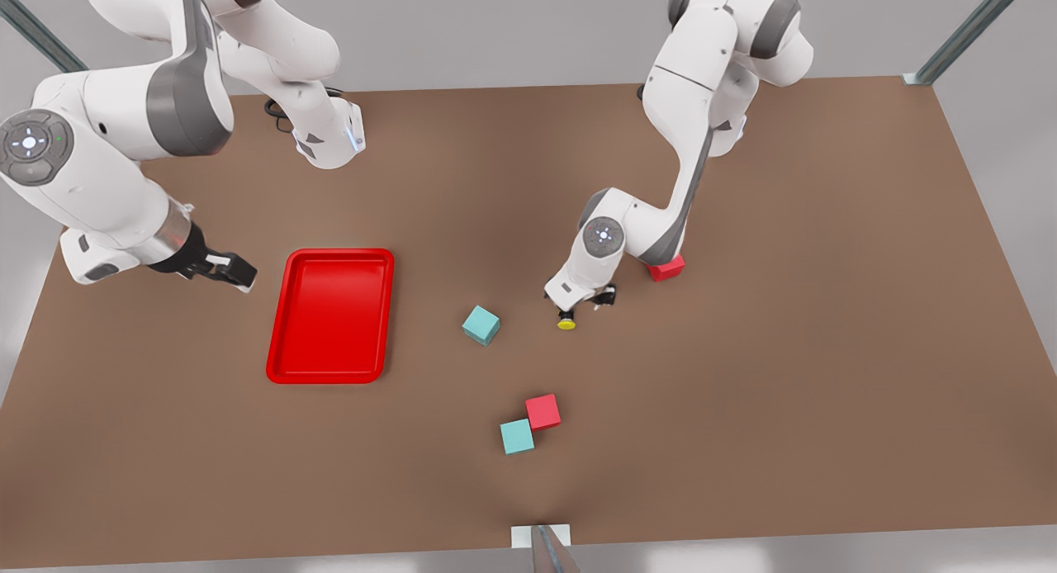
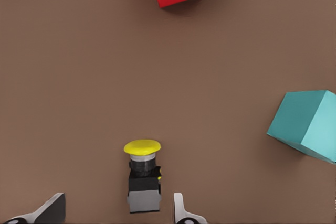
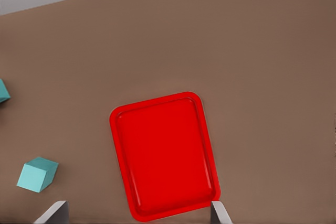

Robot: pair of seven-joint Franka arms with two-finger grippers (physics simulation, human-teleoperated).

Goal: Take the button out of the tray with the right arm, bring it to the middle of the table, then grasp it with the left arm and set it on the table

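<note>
The button [image 1: 566,322], a yellow cap on a dark base, rests on the brown table [image 1: 784,350] near its middle. My left gripper [image 1: 586,303] hovers just over it. In the left wrist view the button [image 2: 143,177] lies between the left gripper's [image 2: 118,200] widely spread fingers, touching neither. The red tray [image 1: 330,315] stands on the front view's left with nothing in it. My right gripper [image 1: 231,269] hangs open just left of the tray, holding nothing. The right wrist view looks down on the tray [image 3: 164,153] past the right gripper [image 3: 137,207].
A teal cube [image 1: 481,324] sits between tray and button. A red cube [image 1: 542,411] and a teal cube [image 1: 517,436] touch nearer the front edge. Another red cube [image 1: 665,267] lies behind the left arm's wrist. The table's far right is bare.
</note>
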